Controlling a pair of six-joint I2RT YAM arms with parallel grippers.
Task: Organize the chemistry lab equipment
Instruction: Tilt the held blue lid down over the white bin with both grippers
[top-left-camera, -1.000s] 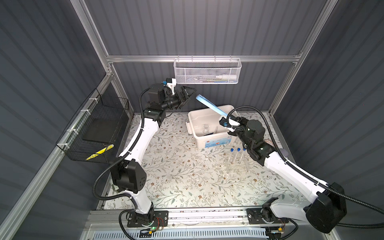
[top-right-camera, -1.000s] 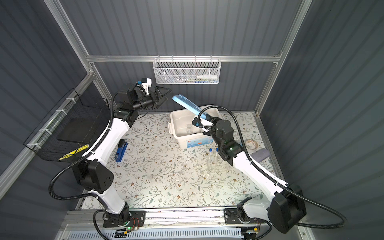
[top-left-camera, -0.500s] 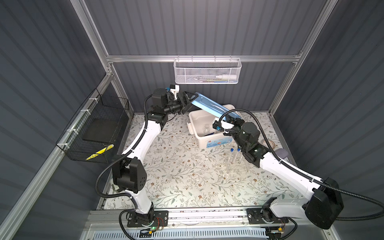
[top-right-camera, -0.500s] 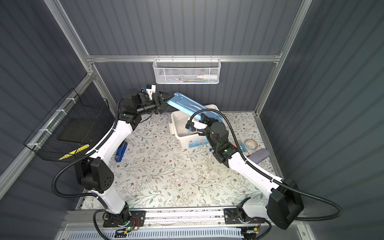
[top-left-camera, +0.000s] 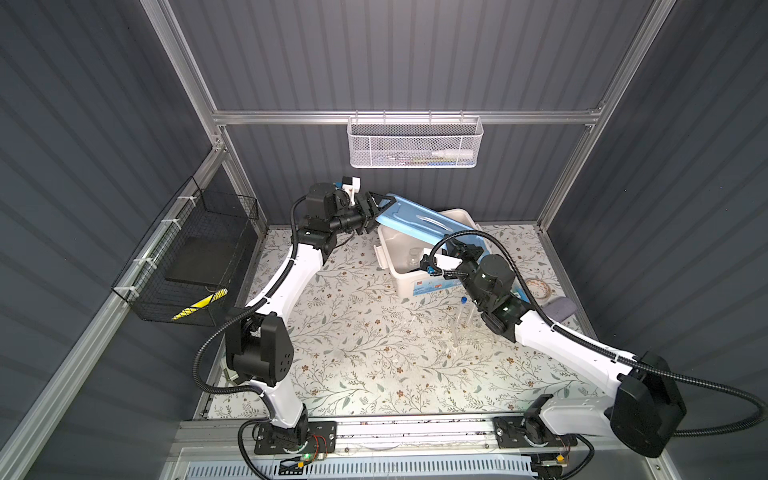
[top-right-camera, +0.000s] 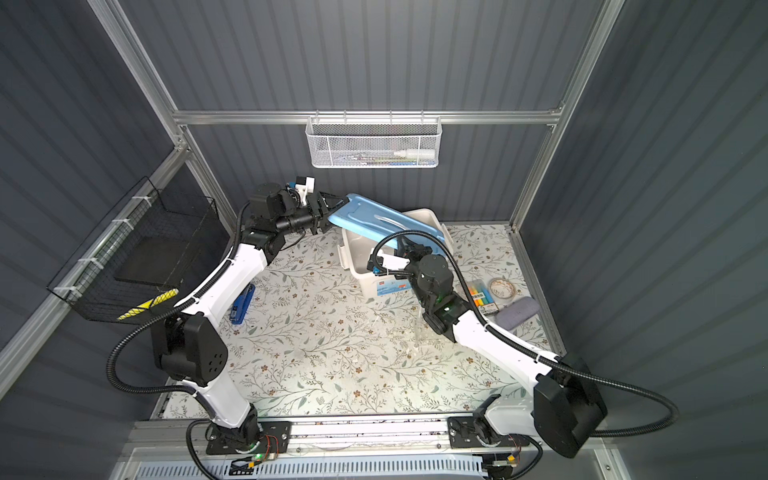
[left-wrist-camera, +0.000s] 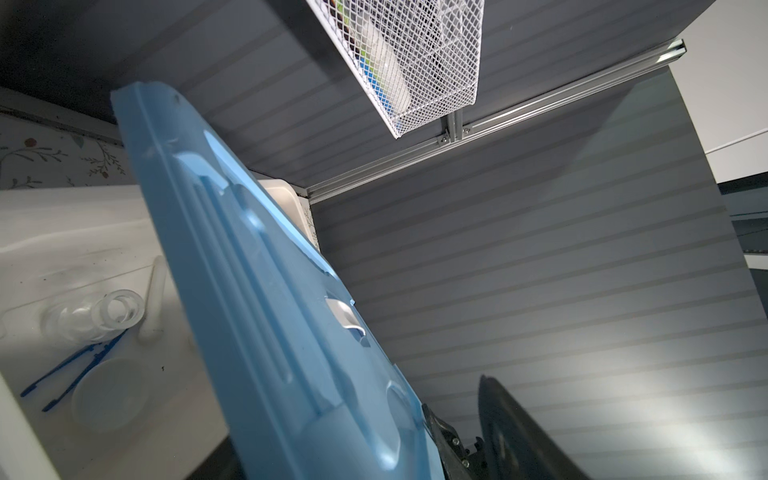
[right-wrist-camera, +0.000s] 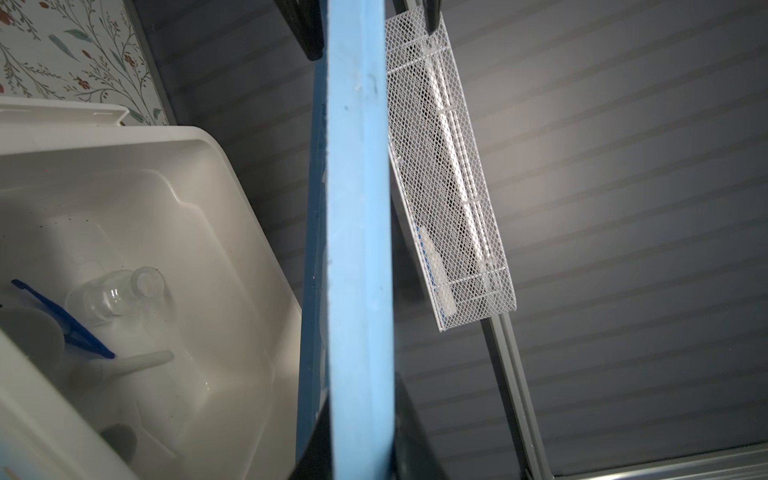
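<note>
A blue lid (top-left-camera: 419, 220) hangs tilted over the open white bin (top-left-camera: 409, 286). My right gripper (top-left-camera: 457, 249) is shut on its lower end, and the lid's edge (right-wrist-camera: 357, 208) runs between the dark fingers. My left gripper (top-left-camera: 380, 205) straddles the lid's raised end, open, with a gap showing beside one finger (left-wrist-camera: 507, 415). Inside the bin lie a clear glass vessel (left-wrist-camera: 120, 309), blue tweezers (left-wrist-camera: 70, 370), a white pestle (left-wrist-camera: 151, 299) and a white bowl (left-wrist-camera: 110, 401). A clear tube rack (top-left-camera: 469, 332) with blue-capped test tubes (top-left-camera: 463, 316) stands in front of the bin.
A dark blue stapler (top-right-camera: 242, 305) lies at the left. Coloured highlighters (top-right-camera: 482, 297), a tape roll (top-right-camera: 503, 286) and a grey case (top-right-camera: 517, 313) sit at the right. A white mesh basket (top-left-camera: 415, 145) hangs on the back wall and a black wire basket (top-left-camera: 195, 257) on the left wall.
My left gripper has come down at the lid's raised end and its jaws have narrowed around it. My right arm has brought the lid lower and flatter over the bin.
</note>
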